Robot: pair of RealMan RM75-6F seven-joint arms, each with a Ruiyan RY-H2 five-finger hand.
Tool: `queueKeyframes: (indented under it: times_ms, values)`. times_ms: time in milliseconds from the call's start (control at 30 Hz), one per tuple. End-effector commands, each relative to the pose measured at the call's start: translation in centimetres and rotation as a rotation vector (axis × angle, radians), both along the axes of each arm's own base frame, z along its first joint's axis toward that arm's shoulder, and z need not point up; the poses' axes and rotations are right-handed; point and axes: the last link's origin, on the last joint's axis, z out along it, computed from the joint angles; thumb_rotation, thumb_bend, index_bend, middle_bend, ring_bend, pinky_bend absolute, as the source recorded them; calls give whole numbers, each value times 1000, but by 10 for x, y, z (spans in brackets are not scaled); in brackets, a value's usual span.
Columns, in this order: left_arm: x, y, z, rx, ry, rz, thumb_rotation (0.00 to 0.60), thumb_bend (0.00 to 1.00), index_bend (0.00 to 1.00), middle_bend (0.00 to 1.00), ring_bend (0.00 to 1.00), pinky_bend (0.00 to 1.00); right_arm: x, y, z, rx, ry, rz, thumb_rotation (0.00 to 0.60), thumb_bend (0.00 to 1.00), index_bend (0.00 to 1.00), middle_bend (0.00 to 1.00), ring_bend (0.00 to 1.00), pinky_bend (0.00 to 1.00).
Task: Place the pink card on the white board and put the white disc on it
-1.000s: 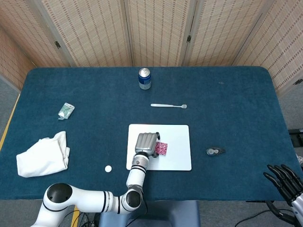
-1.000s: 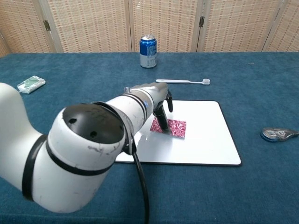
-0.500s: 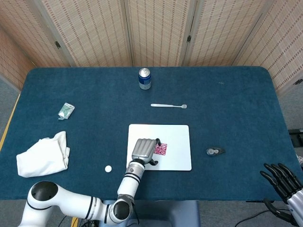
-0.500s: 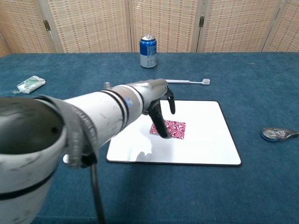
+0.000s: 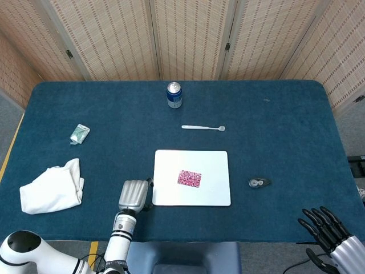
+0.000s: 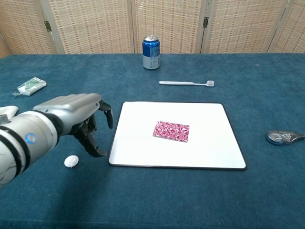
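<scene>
- No writing can be read: the blue can (image 6: 151, 52) beyond the white board (image 6: 209, 143) carries a label too small to make out, and the green packet (image 6: 32, 86) far to the board's left is no clearer.
- The pink card (image 6: 171, 131) lies flat near the middle of the board, patterned in red and pink, touched by nothing.
- The white disc (image 6: 71, 161) sits on the surface left of the board, off its near-left corner.
- The left hand (image 6: 86, 121) hangs just left of the board above the disc, fingers apart and bent downward, holding nothing.
- The right hand (image 5: 326, 231) shows off the surface's near-right edge, far from the board, fingers spread and empty.
- A white toothbrush (image 6: 186, 83) lies between can and board; a white cloth (image 5: 52, 187) lies well left; a small dark object (image 6: 284, 137) lies right.
- The surface (image 5: 285, 125) is dark blue carpet-like fabric; woven tan folding screens (image 5: 188, 37) stand behind it.
</scene>
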Motion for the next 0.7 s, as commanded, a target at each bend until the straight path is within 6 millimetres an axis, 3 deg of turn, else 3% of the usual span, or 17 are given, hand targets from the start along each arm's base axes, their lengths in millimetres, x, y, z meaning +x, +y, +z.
queueKeyframes:
  times_ms: [33,300,700]
  values:
    - [-10,-6,6,8,-16,7,600,234,409,1000,1000,1000,-1,2,3,-17,-12,-4,600,317,0,0,0,0]
    - [-25,-17,16,19,-39,5,600,234,412,1000,1000,1000,-1,9,5,-44,-22,2,600,317,0,0,0,0]
    - [-63,-14,7,-3,-60,57,600,234,431,1000,1000,1000,0,13,0,-35,1,17,600,317,0,0,0,0]
